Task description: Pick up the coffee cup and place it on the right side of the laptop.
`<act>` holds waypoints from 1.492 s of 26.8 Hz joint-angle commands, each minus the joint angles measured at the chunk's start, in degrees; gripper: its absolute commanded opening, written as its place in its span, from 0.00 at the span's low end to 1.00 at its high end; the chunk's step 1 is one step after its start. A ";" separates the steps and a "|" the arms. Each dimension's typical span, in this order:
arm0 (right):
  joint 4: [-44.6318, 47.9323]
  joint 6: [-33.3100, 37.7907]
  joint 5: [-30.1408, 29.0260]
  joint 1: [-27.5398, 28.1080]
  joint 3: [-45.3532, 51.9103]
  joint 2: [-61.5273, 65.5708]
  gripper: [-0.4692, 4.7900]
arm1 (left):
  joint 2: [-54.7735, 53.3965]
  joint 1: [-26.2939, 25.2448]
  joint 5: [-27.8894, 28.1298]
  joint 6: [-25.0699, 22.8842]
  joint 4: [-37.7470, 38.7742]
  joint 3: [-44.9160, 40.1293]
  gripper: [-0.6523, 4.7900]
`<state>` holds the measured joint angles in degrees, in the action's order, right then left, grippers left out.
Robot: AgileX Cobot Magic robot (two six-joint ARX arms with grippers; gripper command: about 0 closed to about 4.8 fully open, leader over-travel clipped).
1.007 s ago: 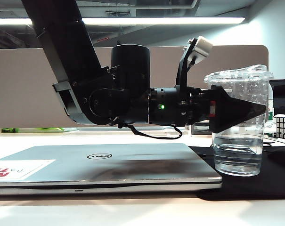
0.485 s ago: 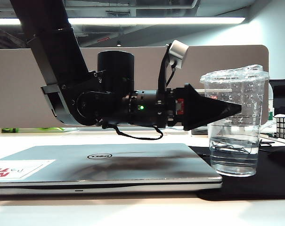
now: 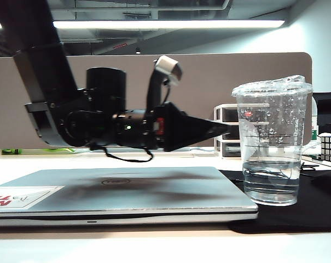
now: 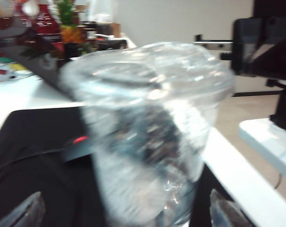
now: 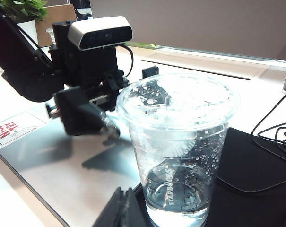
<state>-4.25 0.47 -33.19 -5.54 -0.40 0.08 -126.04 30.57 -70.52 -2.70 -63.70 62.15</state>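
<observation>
My left gripper hangs level over the laptop, fingers spread wide apart and holding nothing, tips pointing at the coffee cup. Cup is straight ahead of my fingertips, near but apart from them, a clear gap showing in the exterior view. It stands upright on the black mat just beside the laptop's right edge, some clear liquid in the bottom, crinkled film on top, droplets on the wall. In the left wrist view the cup fills the space ahead of me, blurred, with my two fingertips showing at either side of its base and not touching it. The laptop lies closed and flat under my arm, Dell logo up, white sticker with red lettering at its far-left end, well behind my hand. My right gripper sits raised, just beside the cup's body on the laptop side; only dark finger edges show in the right wrist view, and I cannot tell whether they are apart or together. From that view the cup is close in front, and my left gripper sits beyond it above the laptop lid, empty. A Rubik's cube sits past the cup, well apart from both hands.
</observation>
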 commanded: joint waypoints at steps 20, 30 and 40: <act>0.17 -0.48 0.02 0.00 0.28 -0.11 0.09 | 16.31 -12.15 14.16 8.35 -0.66 -13.33 0.11; 0.17 -0.48 0.00 0.00 0.28 -0.11 0.09 | 35.71 -12.15 33.62 5.64 -0.09 -32.06 0.11; 0.28 -0.63 3.39 0.04 0.28 -0.11 0.09 | 62.79 -12.13 48.30 -0.33 20.37 -45.77 0.11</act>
<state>-4.62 0.05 -31.03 -5.52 -0.40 0.08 -65.54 18.48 -24.18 -2.07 -46.11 16.78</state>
